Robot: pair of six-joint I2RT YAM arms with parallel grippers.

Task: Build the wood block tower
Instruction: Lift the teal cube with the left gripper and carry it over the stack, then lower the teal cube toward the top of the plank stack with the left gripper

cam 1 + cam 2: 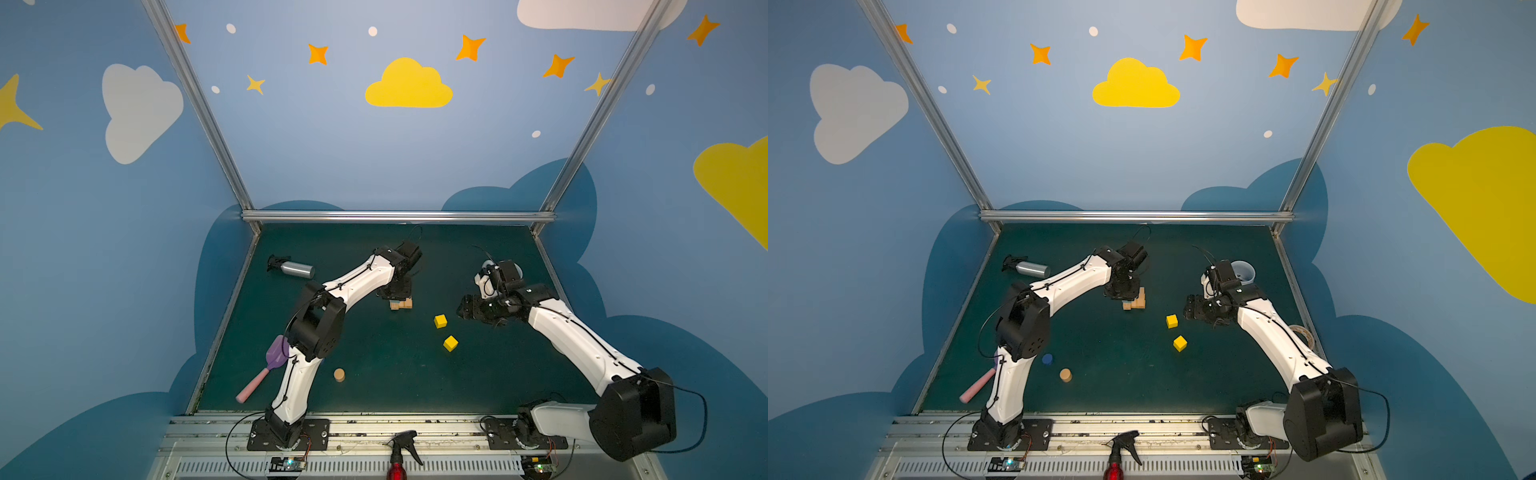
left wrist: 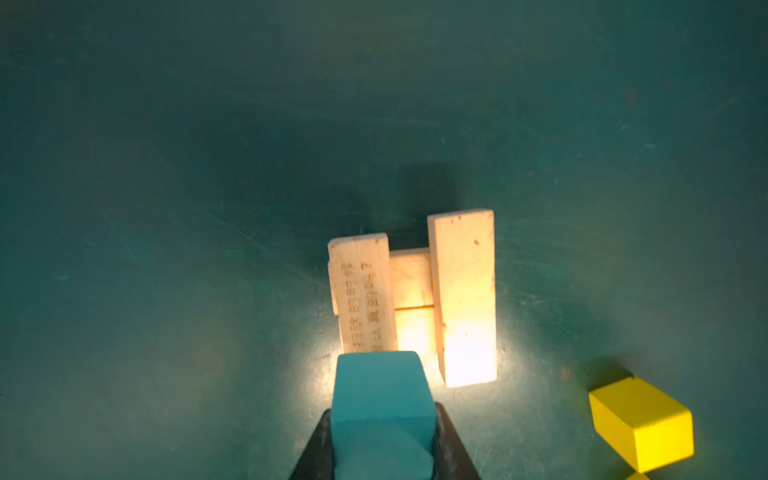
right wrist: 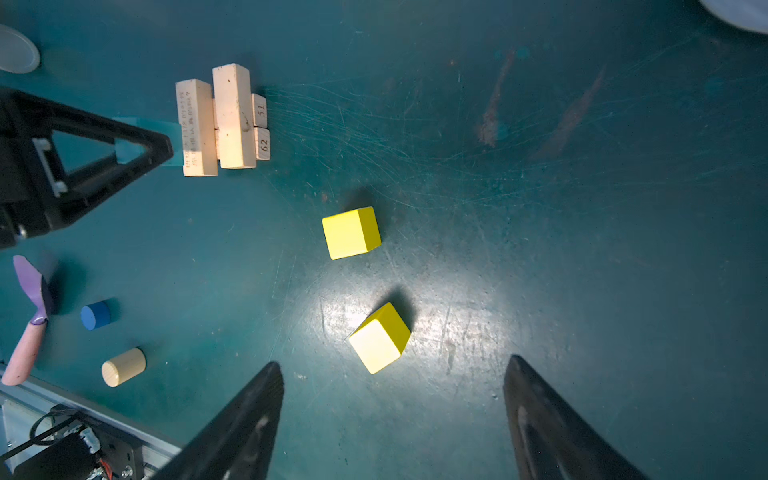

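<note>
Grips the teal cube in the left gripper, jaws narrow and pressed against 2 opposite faces. Holds it at the edge of the tower, over the end of the printed plank; cannot tell whether it touches the wood.

So far only 4 tan planks in the stack, near the middle of the green mat: 2 below, side by side, ends marked 51 and 62, and 2 across them on top with a gap between.

Hangs the right gripper wide open above the mat, gripping nothing, with the nearer of the 2 yellow cubes just ahead of its fingertips. Both cubes loose on the mat, right of the stack in both top views, apart from each other.

Toward the front left, near the left arm, the tan cylinder and the blue cylinder, close together but not touching. Beside them, a purple scoop with a pink handle. At the far left, a silver spray bottle on its side; at the far right, a pale mug behind the right wrist.
</note>
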